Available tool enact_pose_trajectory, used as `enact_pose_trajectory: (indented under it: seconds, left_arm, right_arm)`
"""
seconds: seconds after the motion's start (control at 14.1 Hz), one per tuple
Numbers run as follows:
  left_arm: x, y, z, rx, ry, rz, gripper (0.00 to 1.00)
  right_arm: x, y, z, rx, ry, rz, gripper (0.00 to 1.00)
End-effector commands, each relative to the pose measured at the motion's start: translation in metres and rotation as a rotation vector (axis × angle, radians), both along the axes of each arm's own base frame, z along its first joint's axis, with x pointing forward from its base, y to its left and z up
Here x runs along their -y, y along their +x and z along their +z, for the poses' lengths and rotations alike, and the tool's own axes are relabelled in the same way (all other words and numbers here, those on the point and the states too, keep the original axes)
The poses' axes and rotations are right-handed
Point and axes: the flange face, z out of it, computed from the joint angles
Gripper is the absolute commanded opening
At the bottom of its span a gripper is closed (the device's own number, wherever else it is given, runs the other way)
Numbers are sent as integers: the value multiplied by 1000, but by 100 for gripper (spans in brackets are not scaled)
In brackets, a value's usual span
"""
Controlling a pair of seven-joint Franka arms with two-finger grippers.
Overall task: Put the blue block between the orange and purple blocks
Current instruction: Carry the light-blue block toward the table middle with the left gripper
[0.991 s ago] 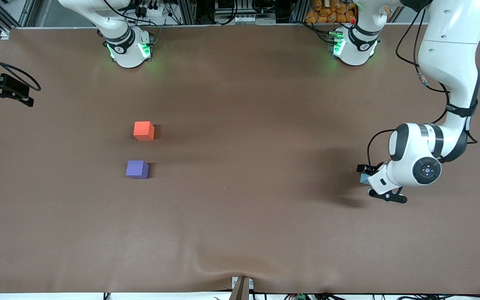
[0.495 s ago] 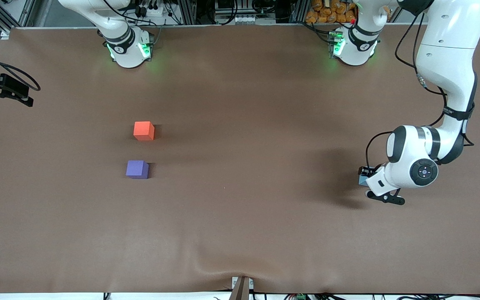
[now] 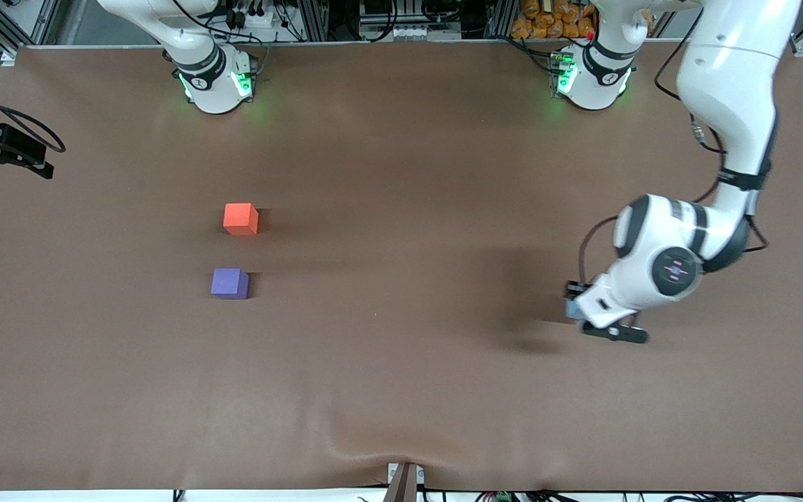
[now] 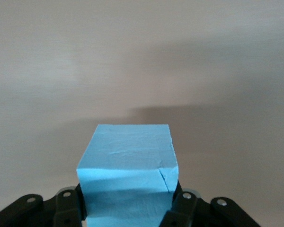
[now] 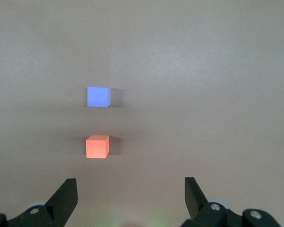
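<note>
Carry first: across the brown table [image 3: 401, 362], from the left arm's end toward the right arm's end, a long traverse best kept high enough that the cube clears the surface. Then a descent straight into the gap between the orange block [image 3: 240, 218] and the purple block [image 3: 229, 283], which sit apart, the purple one nearer the front camera. Looks narrow, that gap, so squaring the cube's faces to its neighbours before lowering seems wise, with the fingers entering from the open sides rather than toward either cube. Letting go only once the block rests flat.

Left gripper [image 3: 576, 312] over the table near the left arm's end, clenched on the blue block [image 4: 128, 165], lifted clear judging by the shadow apart from it below. Right gripper [image 5: 130, 198] spread wide and empty, waiting over the right arm's end of the table, both target cubes in its wrist view.

Hard to make out: in the front view only a sliver of blue beside the wrist, fingers masked by the arm's housing. In the left wrist view, the block's lower part cut off, a crack-like line on one edge, fingertip contact hidden beneath.
</note>
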Motion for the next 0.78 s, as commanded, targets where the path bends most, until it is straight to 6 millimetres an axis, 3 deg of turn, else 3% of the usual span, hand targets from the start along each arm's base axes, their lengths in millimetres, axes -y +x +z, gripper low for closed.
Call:
enact_pose_trajectory:
  seconds: [0.0, 0.21, 0.5, 0.57, 0.71]
  left_arm:
    - [76, -25, 19, 6, -10, 44, 24]
    - [174, -63, 21, 16, -11, 82, 24]
    - [302, -133, -19, -11, -3, 83, 24]
    - [326, -147, -26, -10, -1, 81, 24]
    - [353, -170, -43, -19, 4, 51, 26]
  right_arm:
    - [7, -2, 1, 1, 37, -18, 100]
    - [7, -2, 1, 1, 41, -17, 100]
    - [7, -2, 1, 2, 41, -18, 100]
    - [5, -2, 1, 2, 41, -14, 100]
    - [5, -1, 0, 2, 40, -14, 100]
